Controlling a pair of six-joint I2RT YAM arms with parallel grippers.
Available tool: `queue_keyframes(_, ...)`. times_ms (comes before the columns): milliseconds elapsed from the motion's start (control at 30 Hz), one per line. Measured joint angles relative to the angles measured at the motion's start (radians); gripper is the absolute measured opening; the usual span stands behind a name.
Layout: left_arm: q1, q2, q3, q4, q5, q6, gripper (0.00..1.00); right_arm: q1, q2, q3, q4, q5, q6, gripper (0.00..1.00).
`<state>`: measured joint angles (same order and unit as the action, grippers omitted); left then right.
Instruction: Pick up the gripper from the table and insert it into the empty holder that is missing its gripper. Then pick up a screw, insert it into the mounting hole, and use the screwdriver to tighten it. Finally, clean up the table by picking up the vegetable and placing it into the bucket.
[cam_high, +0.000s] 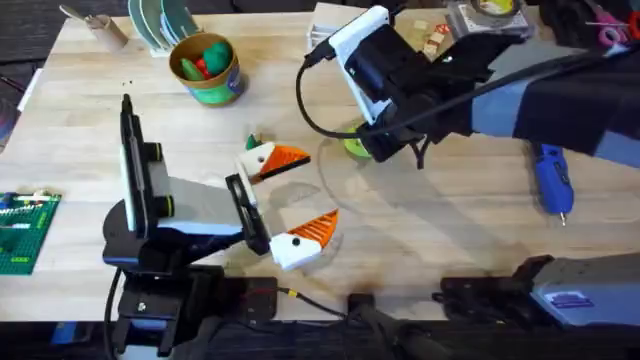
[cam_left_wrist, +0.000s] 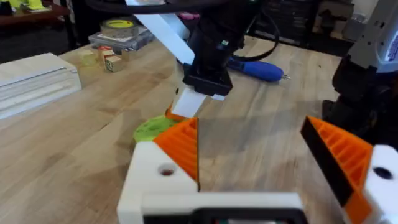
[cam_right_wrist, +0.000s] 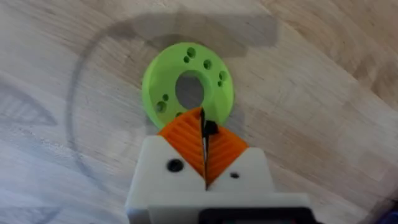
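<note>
While the right gripper (cam_right_wrist: 204, 163) hangs over the lime-green disc (cam_right_wrist: 188, 89), its jaws clamped on a small black screw (cam_right_wrist: 210, 129), the left gripper (cam_high: 283, 199) rests spread apart; screwdriver (cam_high: 551, 178) lies on the surface (cam_high: 80, 110).

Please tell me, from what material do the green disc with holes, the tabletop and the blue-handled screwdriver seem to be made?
The green disc looks like matte moulded or printed plastic: uniform lime colour, clean round holes. The tabletop seems light wood with a smooth, low-gloss finish: grain lines and plank seams show. The screwdriver appears to have a blue plastic handle and a thin metal tip, though its finish is hard to judge.
</note>
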<state>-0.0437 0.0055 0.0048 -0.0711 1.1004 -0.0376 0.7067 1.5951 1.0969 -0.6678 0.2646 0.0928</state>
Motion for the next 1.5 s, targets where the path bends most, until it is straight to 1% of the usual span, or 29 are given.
queue_keyframes(267, 0.000, 0.000, 0.000, 0.000, 0.000, 0.000, 0.992, 0.001, 0.070, 0.000, 0.009, 0.000, 0.063, 0.007)
queue_keyframes(600, 0.000, 0.000, 0.000, 0.000, 0.000, 0.000, 0.992, 0.001, 0.068, 0.000, 0.014, 0.011, 0.087, 0.007)
queue_keyframes(733, 0.000, 0.000, 0.000, 0.000, 0.000, 0.000, 0.992, 0.001, 0.036, 0.000, 0.015, 0.038, 0.087, 0.007)
queue_keyframes(1000, 0.000, 0.000, 0.000, 0.000, 0.000, 0.000, 0.993, 0.001, -0.082, 0.016, 0.011, 0.056, 0.075, 0.007)
queue_keyframes(1067, 0.000, 0.000, 0.000, 0.000, 0.000, 0.000, 0.993, 0.002, -0.093, 0.046, -0.006, 0.056, 0.058, 0.007)
queue_keyframes(1200, 0.000, 0.000, 0.000, 0.000, 0.000, 0.000, 0.993, 0.022, -0.094, 0.153, -0.070, 0.057, 0.012, 0.007)
queue_keyframes(1333, 0.000, 0.000, 0.000, 0.000, 0.000, 0.000, 0.993, 0.055, -0.094, 0.281, -0.132, 0.057, -0.044, 0.007)
queue_keyframes(1500, 0.000, 0.000, 0.000, 0.000, 0.000, 0.000, 0.993, 0.112, -0.080, 0.446, -0.258, 0.051, -0.117, 0.007)
